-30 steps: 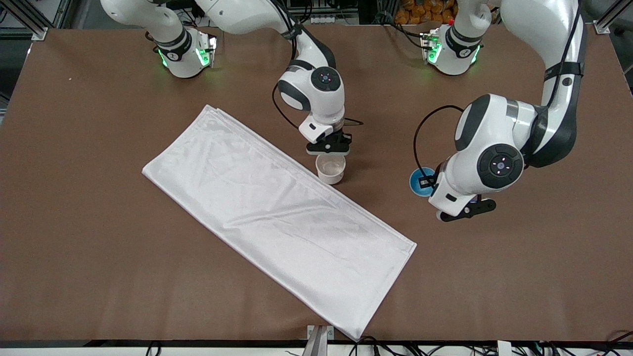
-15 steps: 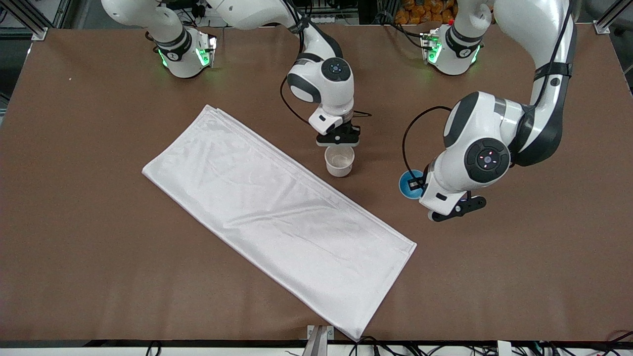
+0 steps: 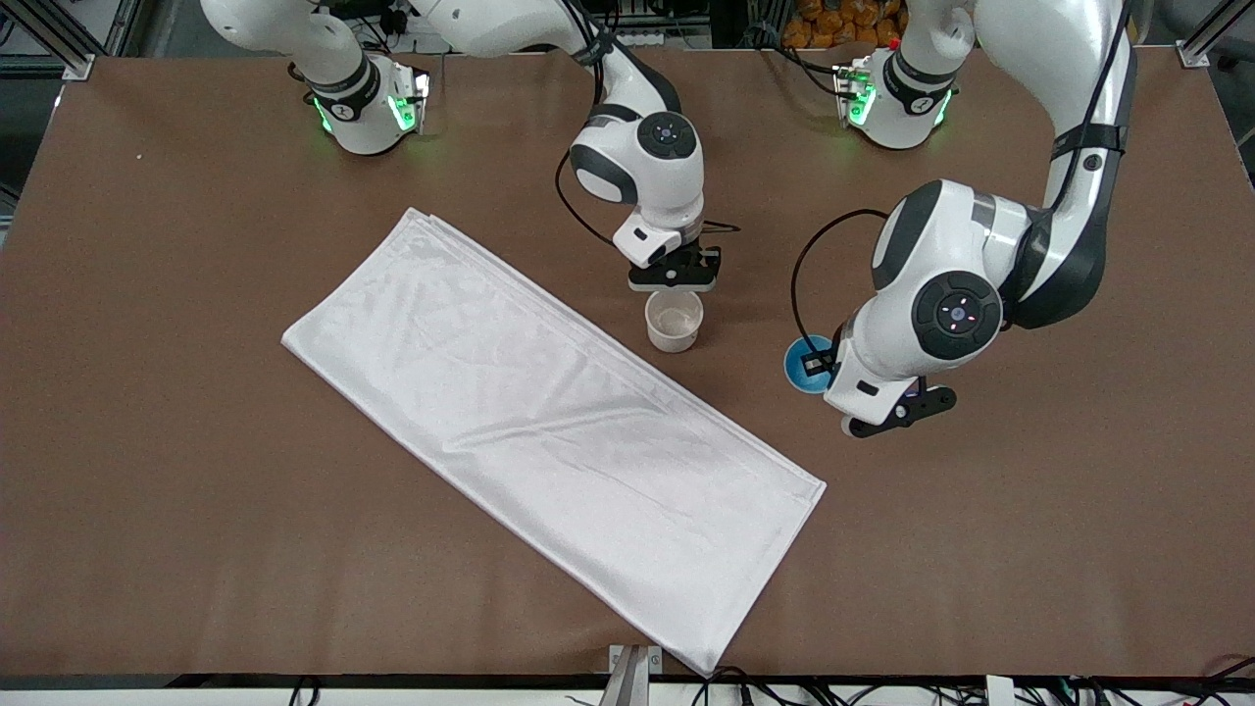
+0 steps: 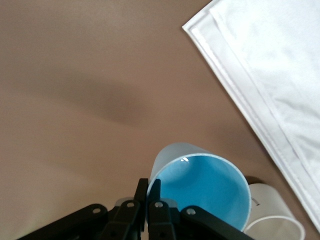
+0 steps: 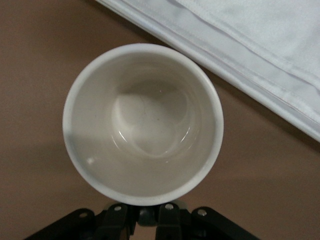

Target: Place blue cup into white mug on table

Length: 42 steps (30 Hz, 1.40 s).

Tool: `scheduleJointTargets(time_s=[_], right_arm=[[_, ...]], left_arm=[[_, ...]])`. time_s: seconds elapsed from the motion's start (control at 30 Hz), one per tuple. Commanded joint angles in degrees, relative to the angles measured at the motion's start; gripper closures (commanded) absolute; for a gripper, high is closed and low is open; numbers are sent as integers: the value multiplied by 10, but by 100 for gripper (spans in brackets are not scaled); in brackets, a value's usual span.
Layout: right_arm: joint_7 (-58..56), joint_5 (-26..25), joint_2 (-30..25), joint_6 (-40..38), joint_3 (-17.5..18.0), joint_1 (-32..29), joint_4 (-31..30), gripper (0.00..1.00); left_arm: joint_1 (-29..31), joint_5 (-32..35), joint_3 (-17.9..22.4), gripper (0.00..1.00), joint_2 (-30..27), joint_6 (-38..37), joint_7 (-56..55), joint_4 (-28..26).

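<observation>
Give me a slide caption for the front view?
Left claw grips the blue cup; right claw is open above the white mug by the white cloth.

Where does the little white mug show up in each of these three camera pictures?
Front view: the white mug stands on the table just below the right gripper, beside the white folded cloth.
Left wrist view: only part of it shows, past the blue cup held by the left gripper.
Right wrist view: it fills the middle, seen from above.
Shared landmark: the cloth's edge.
</observation>
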Motion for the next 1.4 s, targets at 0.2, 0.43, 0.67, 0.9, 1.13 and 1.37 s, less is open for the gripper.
scheduleJointTargets(time_s=[0.2, 0.43, 0.67, 0.9, 1.13, 1.37], right_arm=[[-26, -9, -94, -91, 0, -36, 4, 0], [-92, -6, -179, -196, 0, -73, 4, 0], [-163, -4, -249, -281, 0, -134, 10, 0], [-265, -5, -301, -379, 0, -217, 32, 0], [-380, 11, -336, -407, 0, -322, 33, 0], [-472, 15, -351, -432, 0, -401, 33, 0]], left_arm=[[-45, -29, 2, 100, 2, 54, -104, -8], [-66, -29, 2, 100, 3, 56, -147, -10], [-90, -28, 2, 100, 5, 63, -201, -19], [-112, -27, 2, 100, -19, 61, -230, -45], [-139, -30, 2, 100, -30, 61, -247, -60], [-142, -34, -19, 100, -37, 64, -265, -86]])
